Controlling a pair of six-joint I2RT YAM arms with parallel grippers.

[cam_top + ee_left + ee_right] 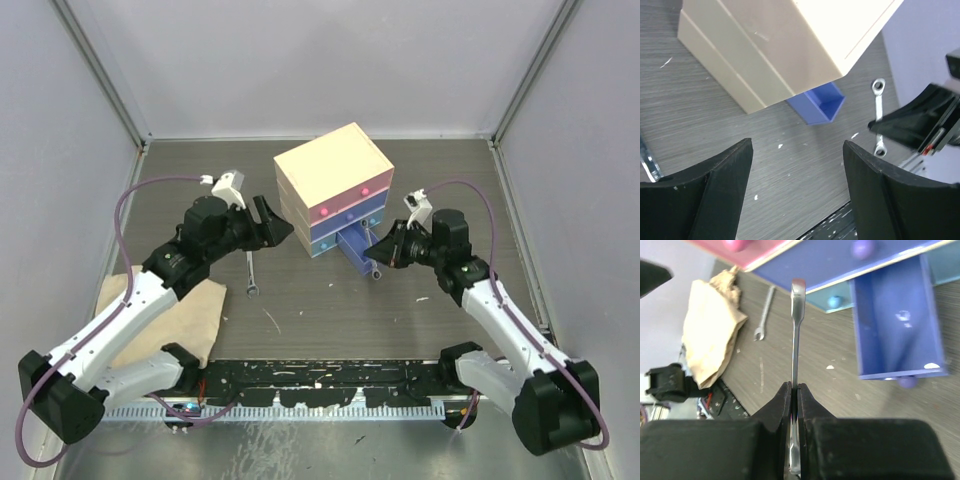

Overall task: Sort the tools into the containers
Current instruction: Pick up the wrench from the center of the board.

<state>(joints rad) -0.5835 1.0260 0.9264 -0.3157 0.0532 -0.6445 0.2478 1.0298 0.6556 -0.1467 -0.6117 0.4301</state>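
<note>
Right gripper: jaws pinched together on a silver wrench, gripped on its shank so that the tool runs straight out ahead of the fingers, seen edge-on from the wrist view. From the left wrist view both wrench heads show, one on each side of the gripping fingers. The wrench sits just beside the front end of the pulled-out blue drawer, not inside it; whether its lower end touches the table cannot be told. This blue drawer belongs to the bottom row of the cream chest and stands well out, its knob toward the arms; no tools show in the part of its interior that is in view. Pink drawer and purple drawer above it are closed, as is a pale blue drawer beside the open one. Left gripper: jaws wide apart, nothing between them, hovering near the chest's left side; its fingers frame bare tabletop in the wrist view. Second wrench lies flat on the table in front of the chest's left corner, apart from both grippers. A crumpled beige cloth lies at the near left, partly under the left arm.
</note>
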